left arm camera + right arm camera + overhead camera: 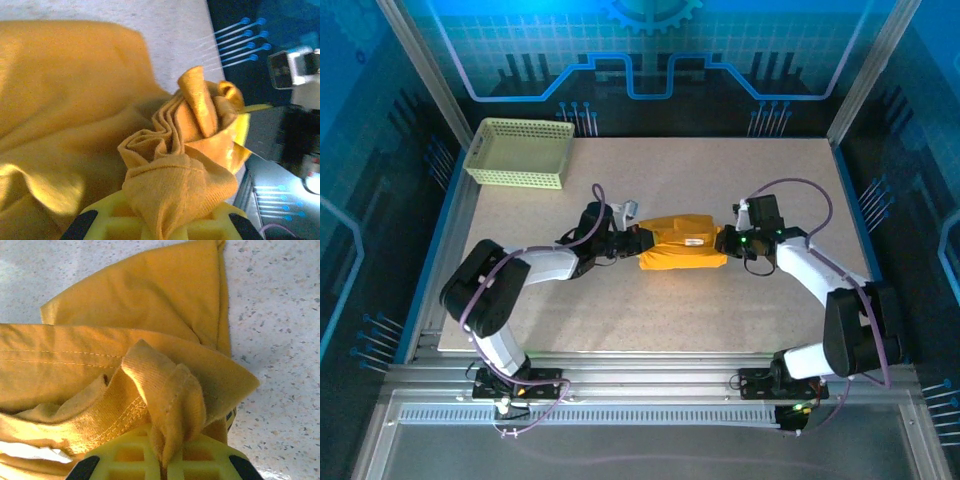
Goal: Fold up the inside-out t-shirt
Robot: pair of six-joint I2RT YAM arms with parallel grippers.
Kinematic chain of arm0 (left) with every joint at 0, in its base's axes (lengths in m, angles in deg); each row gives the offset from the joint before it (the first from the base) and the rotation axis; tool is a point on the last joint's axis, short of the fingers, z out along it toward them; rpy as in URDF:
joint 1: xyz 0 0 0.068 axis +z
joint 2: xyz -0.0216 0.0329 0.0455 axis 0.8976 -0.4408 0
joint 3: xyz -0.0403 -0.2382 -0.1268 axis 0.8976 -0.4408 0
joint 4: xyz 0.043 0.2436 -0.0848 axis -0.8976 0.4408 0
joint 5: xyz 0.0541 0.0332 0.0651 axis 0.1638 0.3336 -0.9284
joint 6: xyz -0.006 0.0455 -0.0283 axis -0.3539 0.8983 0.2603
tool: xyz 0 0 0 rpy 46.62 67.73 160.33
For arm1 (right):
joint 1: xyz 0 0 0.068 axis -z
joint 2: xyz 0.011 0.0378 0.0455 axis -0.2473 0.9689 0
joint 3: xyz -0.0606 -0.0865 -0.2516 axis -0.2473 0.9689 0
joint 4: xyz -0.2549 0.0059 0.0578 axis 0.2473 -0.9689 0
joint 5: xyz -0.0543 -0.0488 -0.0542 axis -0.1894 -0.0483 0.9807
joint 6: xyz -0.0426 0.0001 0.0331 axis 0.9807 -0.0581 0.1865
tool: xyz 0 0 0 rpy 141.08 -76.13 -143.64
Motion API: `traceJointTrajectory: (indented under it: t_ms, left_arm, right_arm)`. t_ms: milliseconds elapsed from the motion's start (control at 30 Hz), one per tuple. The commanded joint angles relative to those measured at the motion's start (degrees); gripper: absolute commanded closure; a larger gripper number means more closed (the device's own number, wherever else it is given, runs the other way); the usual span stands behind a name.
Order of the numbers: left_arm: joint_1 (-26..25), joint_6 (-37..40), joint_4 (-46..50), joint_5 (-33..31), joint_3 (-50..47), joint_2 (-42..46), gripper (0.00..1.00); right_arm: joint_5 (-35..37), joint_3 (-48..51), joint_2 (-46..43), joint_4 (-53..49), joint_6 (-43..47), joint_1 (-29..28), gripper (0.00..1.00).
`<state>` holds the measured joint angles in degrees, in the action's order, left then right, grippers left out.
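Note:
The mustard-yellow t-shirt [682,243] lies bunched into a short band at the table's middle, a small white label showing on top. My left gripper [636,242] is shut on its left end; in the left wrist view a twisted wad of ribbed cloth [185,150] is pinched between the yellow jaws. My right gripper [724,241] is shut on the right end; in the right wrist view a folded ribbed edge [172,405] is clamped between the jaws, with stitched seams beside it. The lettering is hidden.
A pale yellow-green mesh basket [521,152] stands at the table's back left corner. Speckled tabletop [720,310] surrounds the shirt. Metal frame posts and blue panels ring the table.

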<state>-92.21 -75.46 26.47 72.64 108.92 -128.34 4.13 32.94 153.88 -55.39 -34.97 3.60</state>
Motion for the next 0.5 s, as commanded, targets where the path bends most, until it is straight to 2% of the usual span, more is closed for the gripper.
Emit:
traceJointTrajectory:
  t_ms: [0, 300, 467]
  left_arm:
    - [1.6, -3.25, 3.02, -4.34, 3.67, -3.28, 1.0]
    - [3.15, -0.37, 14.45, -12.62, 13.6, -6.27, 1.0]
    - [4.43, -0.57, 13.68, -12.05, 15.61, -8.32, 1.0]
  right_arm:
    - [2.04, -5.01, 3.93, -0.58, -1.29, -0.36, 1.0]
    - [7.63, -13.56, 11.55, -1.5, 1.05, -1.75, 1.0]
    - [9.68, -16.61, 14.18, -0.8, 3.24, -2.35, 1.0]
